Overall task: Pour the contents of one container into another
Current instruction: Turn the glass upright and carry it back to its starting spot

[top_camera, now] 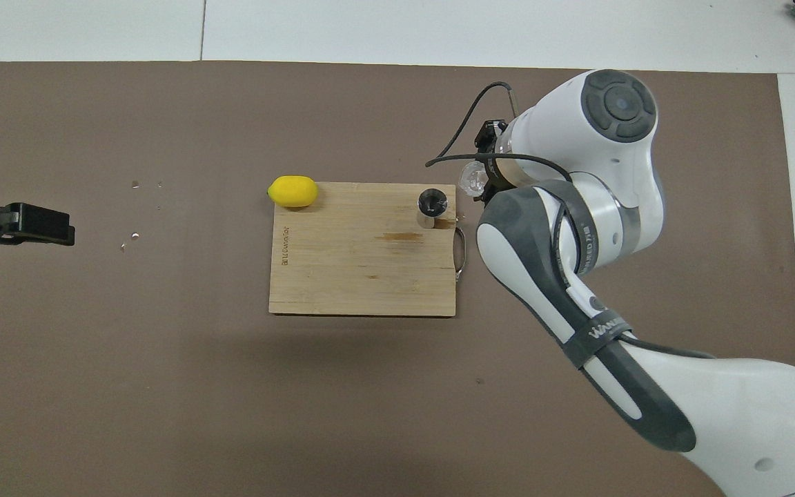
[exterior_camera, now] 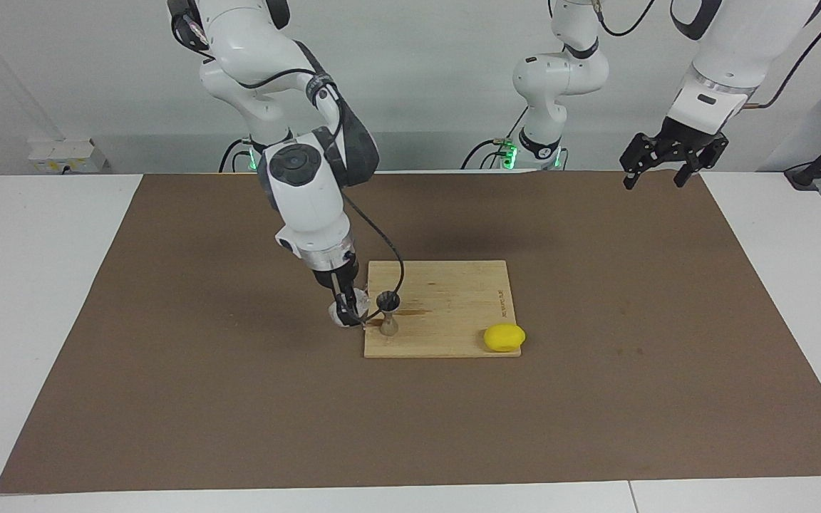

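The steel jigger (exterior_camera: 388,314) (top_camera: 432,206) stands upright on the wooden board (exterior_camera: 453,299) (top_camera: 356,269), at the corner farthest from the robots toward the right arm's end. My right gripper (exterior_camera: 344,314) (top_camera: 484,183) is shut on the clear glass cup (exterior_camera: 350,306) (top_camera: 471,178). It holds the cup tilted and low, just off the board's edge beside the jigger. My left gripper (exterior_camera: 654,175) (top_camera: 32,225) hangs open and empty, high over the mat at the left arm's end, and waits.
A yellow lemon (exterior_camera: 504,337) (top_camera: 292,191) rests at the board's other corner farthest from the robots. A wet streak (top_camera: 401,237) marks the board near the jigger. A thin metal loop (top_camera: 462,250) lies at the board's edge. A brown mat (exterior_camera: 168,399) covers the table.
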`<state>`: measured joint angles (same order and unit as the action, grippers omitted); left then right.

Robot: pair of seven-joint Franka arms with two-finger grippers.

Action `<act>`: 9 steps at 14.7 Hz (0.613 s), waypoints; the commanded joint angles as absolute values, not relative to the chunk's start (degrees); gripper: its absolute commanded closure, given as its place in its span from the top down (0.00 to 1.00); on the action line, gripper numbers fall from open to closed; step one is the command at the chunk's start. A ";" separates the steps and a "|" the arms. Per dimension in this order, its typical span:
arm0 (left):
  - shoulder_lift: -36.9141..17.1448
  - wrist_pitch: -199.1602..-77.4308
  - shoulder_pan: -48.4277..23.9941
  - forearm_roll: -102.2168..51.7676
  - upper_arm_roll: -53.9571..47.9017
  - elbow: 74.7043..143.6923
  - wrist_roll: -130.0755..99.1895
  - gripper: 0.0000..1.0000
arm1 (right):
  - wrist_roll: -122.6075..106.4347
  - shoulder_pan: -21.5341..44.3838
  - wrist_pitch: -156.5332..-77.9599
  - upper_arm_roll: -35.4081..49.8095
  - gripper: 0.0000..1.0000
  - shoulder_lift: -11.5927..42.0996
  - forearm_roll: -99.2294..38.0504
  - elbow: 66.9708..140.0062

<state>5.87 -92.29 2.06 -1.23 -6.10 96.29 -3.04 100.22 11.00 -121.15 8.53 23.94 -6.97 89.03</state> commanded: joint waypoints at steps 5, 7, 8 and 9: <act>6.59 -92.11 2.99 -1.32 -6.59 96.77 -3.16 1.00 | 84.13 -4.63 -120.50 9.32 0.00 20.05 -28.00 100.70; 6.59 -92.11 2.99 -1.32 -6.59 96.77 -3.16 1.00 | 77.90 -8.33 -120.41 9.23 0.00 19.25 -31.54 104.75; 6.59 -92.11 2.99 -1.32 -6.59 96.77 -3.16 1.00 | 75.44 -9.83 -120.32 9.23 0.00 19.25 -32.25 106.07; 6.59 -92.11 2.99 -1.32 -6.59 96.77 -3.16 1.00 | 73.58 -10.80 -120.15 9.32 0.00 19.25 -33.21 107.13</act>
<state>5.87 -92.29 2.06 -1.23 -6.10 96.29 -3.04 77.63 -8.61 -120.19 8.43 22.08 -30.48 102.11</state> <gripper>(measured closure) 0.000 0.489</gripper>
